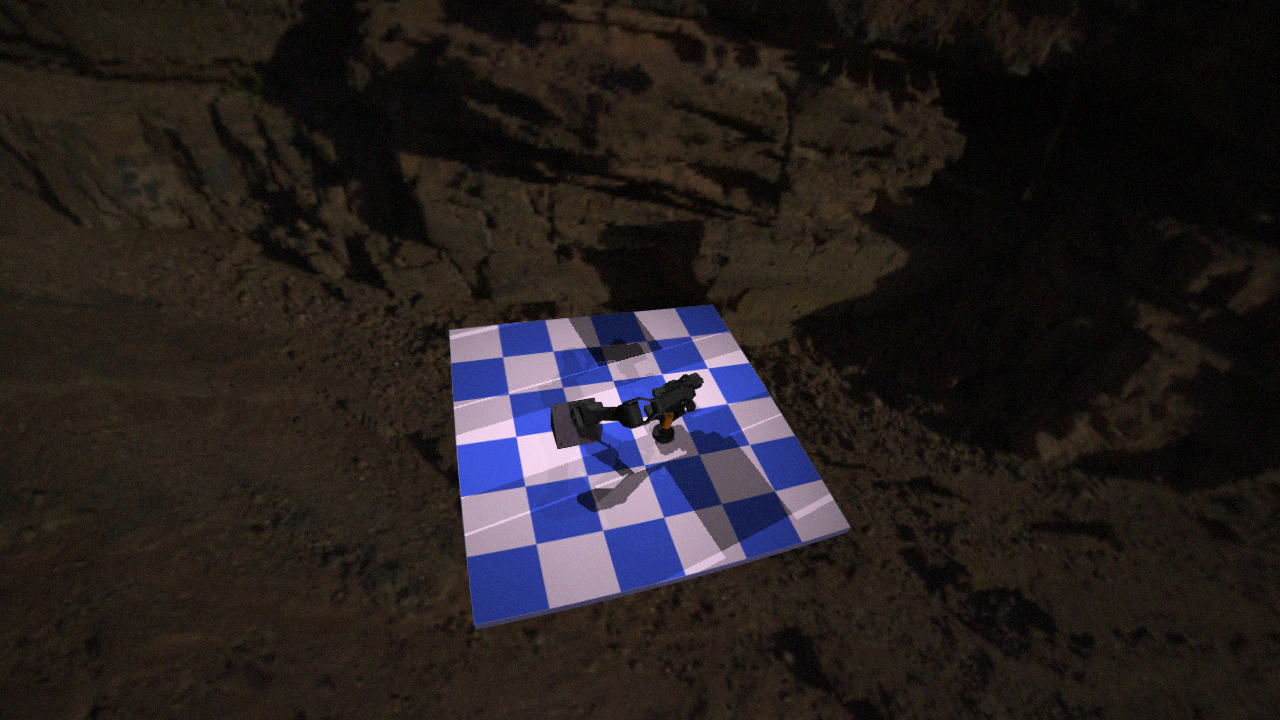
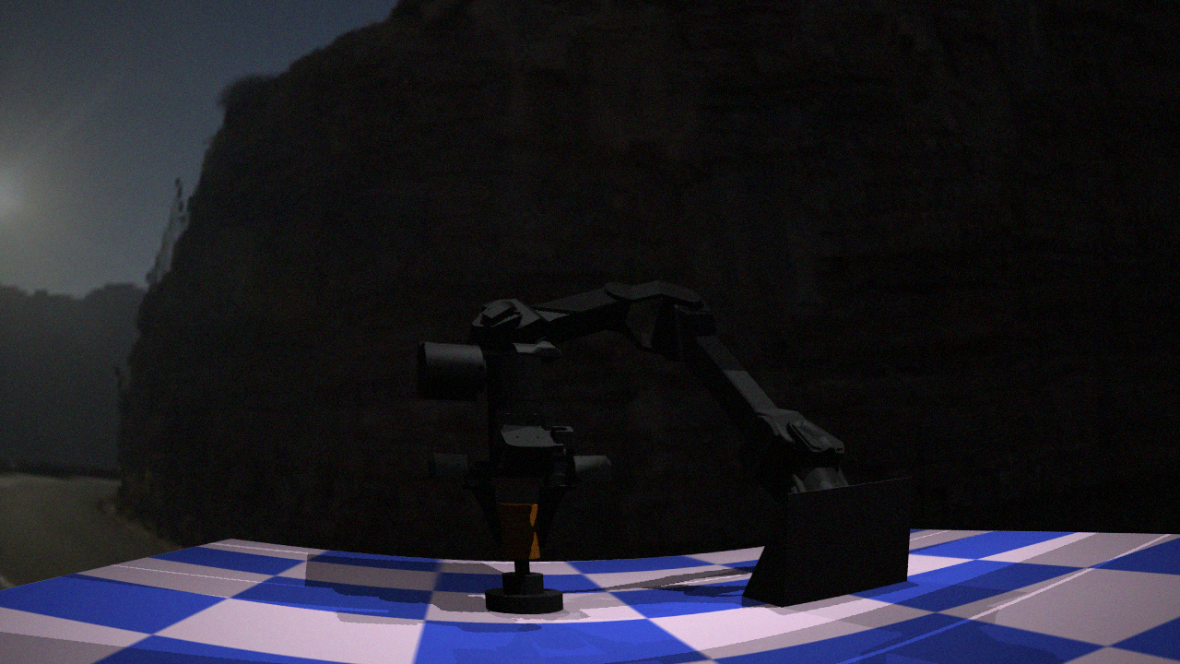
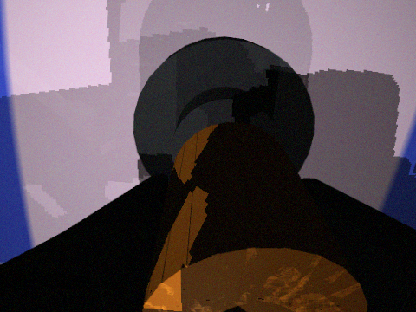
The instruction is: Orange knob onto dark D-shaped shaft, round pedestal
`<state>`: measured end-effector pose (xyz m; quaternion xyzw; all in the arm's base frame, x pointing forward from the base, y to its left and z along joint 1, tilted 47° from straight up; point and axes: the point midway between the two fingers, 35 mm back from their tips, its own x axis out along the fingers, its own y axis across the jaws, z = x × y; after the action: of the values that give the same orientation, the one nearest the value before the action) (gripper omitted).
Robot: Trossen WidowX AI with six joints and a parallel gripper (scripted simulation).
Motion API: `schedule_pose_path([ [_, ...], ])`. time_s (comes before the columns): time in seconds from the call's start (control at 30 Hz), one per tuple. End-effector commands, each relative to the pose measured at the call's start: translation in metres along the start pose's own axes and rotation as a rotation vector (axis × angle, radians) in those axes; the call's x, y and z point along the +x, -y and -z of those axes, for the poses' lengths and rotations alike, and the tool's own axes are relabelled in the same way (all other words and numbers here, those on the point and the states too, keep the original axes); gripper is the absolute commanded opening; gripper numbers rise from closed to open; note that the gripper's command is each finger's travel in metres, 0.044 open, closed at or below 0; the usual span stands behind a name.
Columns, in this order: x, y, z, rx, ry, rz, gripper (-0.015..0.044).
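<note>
The orange knob [image 1: 667,421] [image 2: 518,532] [image 3: 260,277] is upright between the fingers of my gripper [image 2: 521,537] [image 3: 234,190], which is shut on it. The round dark pedestal [image 1: 663,436] [image 2: 524,600] [image 3: 156,100] stands on the board beneath. In the exterior view, a short piece of the dark shaft [image 2: 521,567] shows between the knob's lower end and the pedestal's upper step. The knob is above that step, in line with the shaft. Whether the shaft's tip is inside the hole is hidden, as are both flat sides.
The blue and white checkered board [image 1: 572,573] [image 2: 272,627] carries the arm's dark base block [image 1: 572,429] [image 2: 849,540], which stands to the right of the pedestal in the exterior view. Dark shadows cross the board. Rocky ground surrounds it.
</note>
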<state>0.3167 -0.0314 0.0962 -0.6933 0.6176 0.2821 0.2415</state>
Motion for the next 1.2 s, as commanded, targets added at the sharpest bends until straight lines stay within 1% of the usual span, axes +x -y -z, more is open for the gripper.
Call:
schedule_pose_path([
  [0.0, -0.001, 0.0014, 0.0008, -0.008, 0.0, 0.003, 0.0],
  [1.17, -0.0014, 0.0018, 0.0004, -0.008, 0.0, 0.003, 0.0],
])
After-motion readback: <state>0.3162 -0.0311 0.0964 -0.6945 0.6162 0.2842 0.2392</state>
